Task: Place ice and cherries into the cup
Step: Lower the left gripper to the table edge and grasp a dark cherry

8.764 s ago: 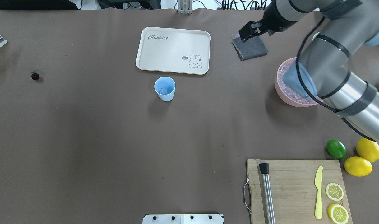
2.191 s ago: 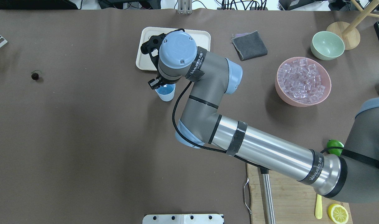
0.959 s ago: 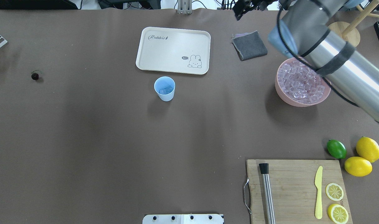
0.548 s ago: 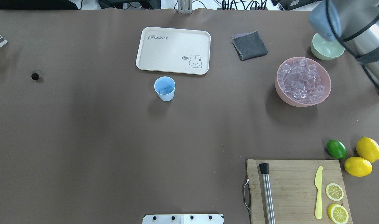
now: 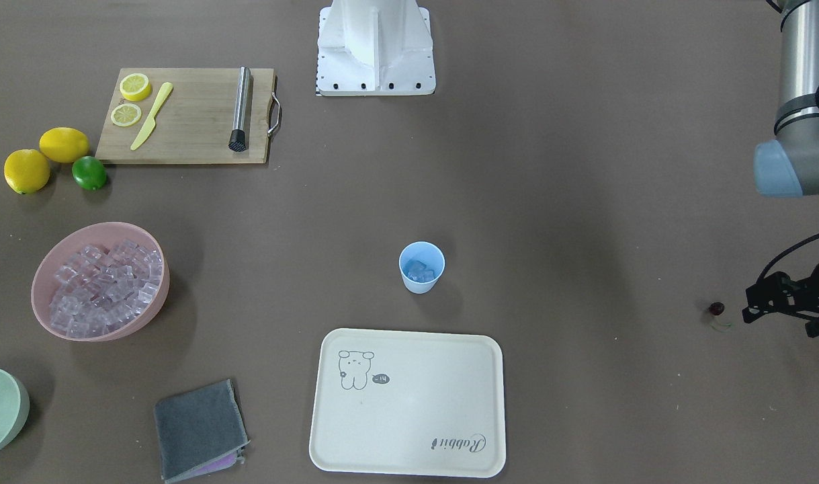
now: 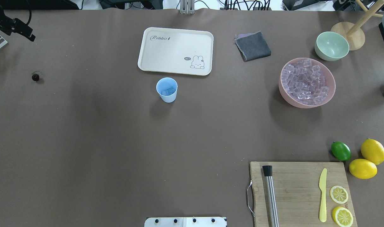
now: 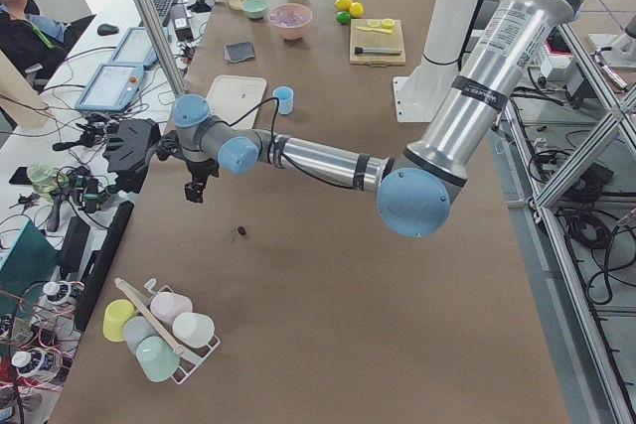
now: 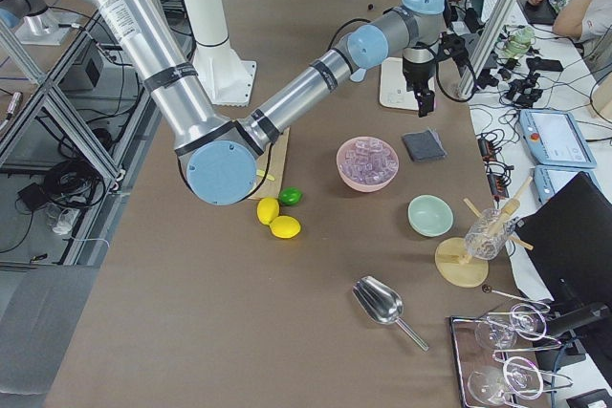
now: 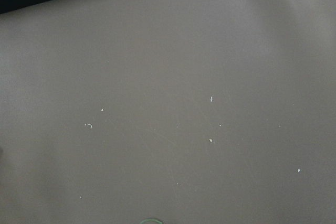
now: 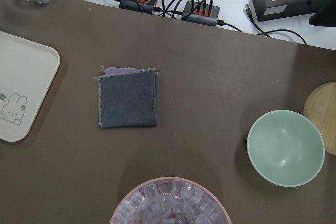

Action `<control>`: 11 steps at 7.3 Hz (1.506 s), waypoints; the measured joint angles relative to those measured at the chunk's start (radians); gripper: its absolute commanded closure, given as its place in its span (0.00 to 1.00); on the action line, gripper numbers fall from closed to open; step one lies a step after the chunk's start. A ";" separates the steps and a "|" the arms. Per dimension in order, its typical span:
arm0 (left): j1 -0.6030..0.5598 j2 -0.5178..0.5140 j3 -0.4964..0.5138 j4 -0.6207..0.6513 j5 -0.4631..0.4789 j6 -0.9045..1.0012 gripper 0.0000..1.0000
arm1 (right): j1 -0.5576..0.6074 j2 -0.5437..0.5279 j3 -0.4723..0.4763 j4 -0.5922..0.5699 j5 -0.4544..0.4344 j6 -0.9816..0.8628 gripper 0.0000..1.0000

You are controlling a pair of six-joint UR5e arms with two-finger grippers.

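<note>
The left gripper point(image 5: 780, 314) hangs over the far left corner of the counter point(image 6: 116, 142). Its jaws look spread apart, with nothing in them. The cherry point(image 6: 35, 77) lies near the left edge, not picked up yet. It is tiny and round, so it may roll away or pop out if the jaws close off to one side or only pinch the thin stem.

The cup point(image 6: 167, 90) stands in the middle, toward the far edge, with some ice point(image 6: 167, 91) inside. It looks light, so a bump could tip it.

The right gripper point(image 8: 422, 102) is by the far edge, right of the middle. I cannot tell if it is wide or closed.
</note>
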 measured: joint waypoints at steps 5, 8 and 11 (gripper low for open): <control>0.054 0.022 0.131 -0.095 0.000 -0.011 0.08 | 0.001 -0.071 0.065 0.006 -0.035 0.000 0.00; 0.097 0.027 0.152 -0.098 0.004 -0.007 0.15 | 0.001 -0.081 0.071 0.016 -0.068 -0.001 0.00; 0.117 0.038 0.167 -0.099 0.027 -0.002 0.16 | 0.001 -0.106 0.073 0.042 -0.078 0.000 0.00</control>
